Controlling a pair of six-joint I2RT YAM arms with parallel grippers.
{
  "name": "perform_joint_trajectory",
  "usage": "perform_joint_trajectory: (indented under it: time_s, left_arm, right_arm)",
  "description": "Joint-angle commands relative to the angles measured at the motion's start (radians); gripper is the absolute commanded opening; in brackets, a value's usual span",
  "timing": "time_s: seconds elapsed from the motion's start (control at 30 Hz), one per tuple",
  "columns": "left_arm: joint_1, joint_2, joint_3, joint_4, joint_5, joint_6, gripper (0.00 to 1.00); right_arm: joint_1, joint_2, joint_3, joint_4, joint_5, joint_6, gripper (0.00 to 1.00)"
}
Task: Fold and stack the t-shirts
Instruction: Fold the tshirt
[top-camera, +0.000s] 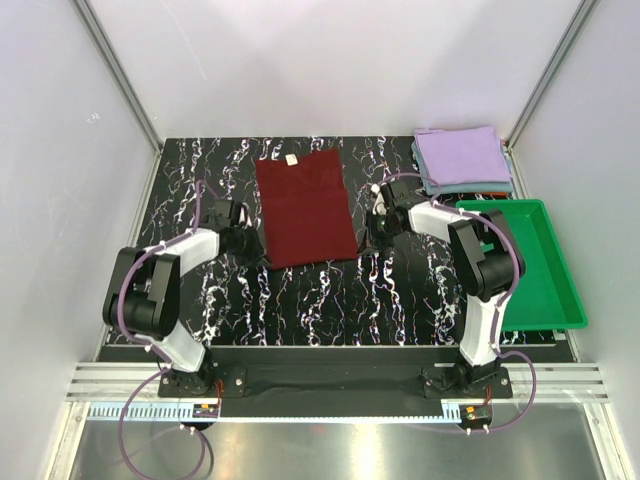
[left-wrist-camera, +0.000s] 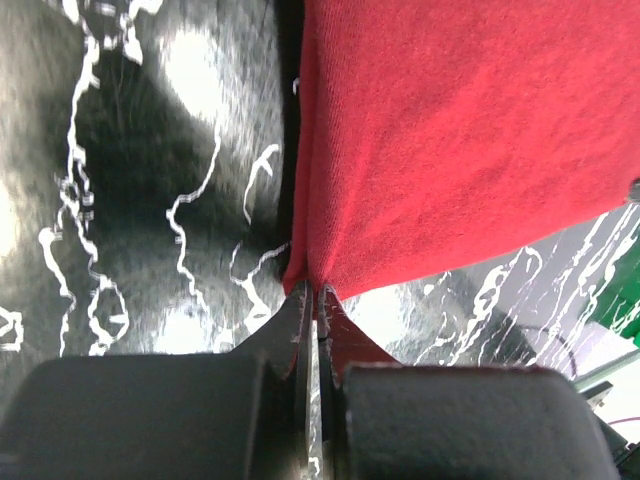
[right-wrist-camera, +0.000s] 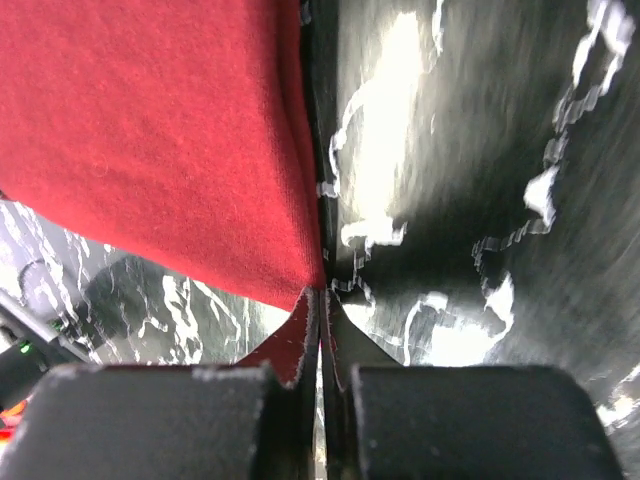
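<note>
Left gripper clenched on near left corner of maroon t-shirt, fabric pinched between its fingers. Right gripper likewise clamped on near right corner. Shirt lies flat, tall rectangle, at middle of black marbled table, with white neck label at far edge. Green tray at right side. Far right corner: folded lavender t-shirt stacked on grey-blue t-shirt, well apart from maroon one.

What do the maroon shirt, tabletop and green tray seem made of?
The maroon shirt looks like matte knit fabric; fine texture shows in wrist views. The tabletop is glossy black with white marble-like veins, likely laminate. The green tray is probably smooth plastic.
</note>
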Motion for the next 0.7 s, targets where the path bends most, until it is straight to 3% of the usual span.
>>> perform_joint_trajectory:
  time_s: [0.0, 0.37, 0.53, 0.67]
  left_arm:
    - [0.001, -0.082, -0.023, 0.001, 0.009, -0.005, 0.00]
    - [0.001, -0.179, -0.164, -0.044, 0.015, -0.021, 0.00]
    - [0.000, -0.254, -0.212, -0.033, 0.074, -0.035, 0.00]
    - [0.000, -0.329, -0.158, -0.089, 0.064, -0.036, 0.00]
  right_arm:
    - [0.004, -0.095, -0.090, 0.072, -0.021, 0.035, 0.00]
    - [0.012, -0.293, -0.379, 0.185, -0.029, 0.142, 0.00]
    - [0.046, -0.335, -0.411, 0.189, -0.007, 0.168, 0.00]
    - [0.047, -0.425, -0.410, 0.160, 0.022, 0.193, 0.00]
